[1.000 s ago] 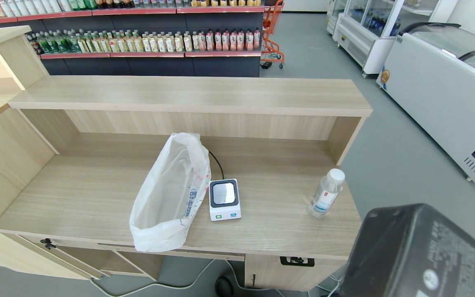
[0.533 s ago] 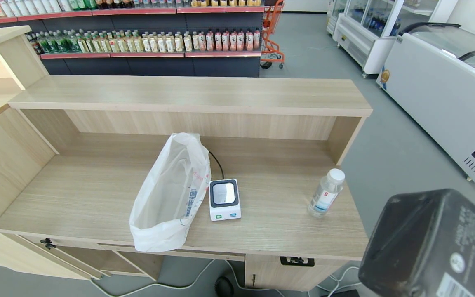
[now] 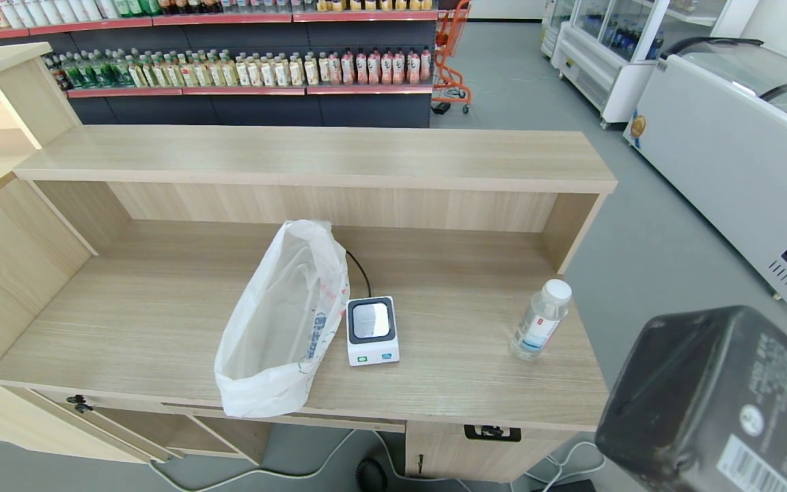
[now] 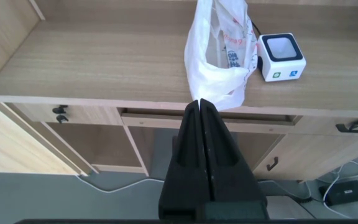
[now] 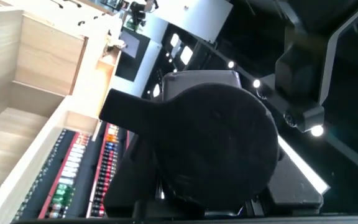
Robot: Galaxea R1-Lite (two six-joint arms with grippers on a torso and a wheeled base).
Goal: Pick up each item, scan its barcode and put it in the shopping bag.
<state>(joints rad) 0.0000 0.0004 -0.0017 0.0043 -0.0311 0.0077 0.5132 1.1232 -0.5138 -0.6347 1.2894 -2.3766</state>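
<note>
Shopping bag (image 3: pixel 284 321) centre frame, mouth open, only white film seen inside; capped bottle (image 3: pixel 540 320) upright at right; left gripper (image 4: pixel 201 104) pinched closed, empty; right gripper: can't tell.

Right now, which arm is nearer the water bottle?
Right. Right arm hangs off the counter corner beside the water bottle; left gripper is before the shopping bag, farther off.

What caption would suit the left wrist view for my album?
Shut left claw in front of the counter, pointing at the shopping bag beside the scanner.
</note>
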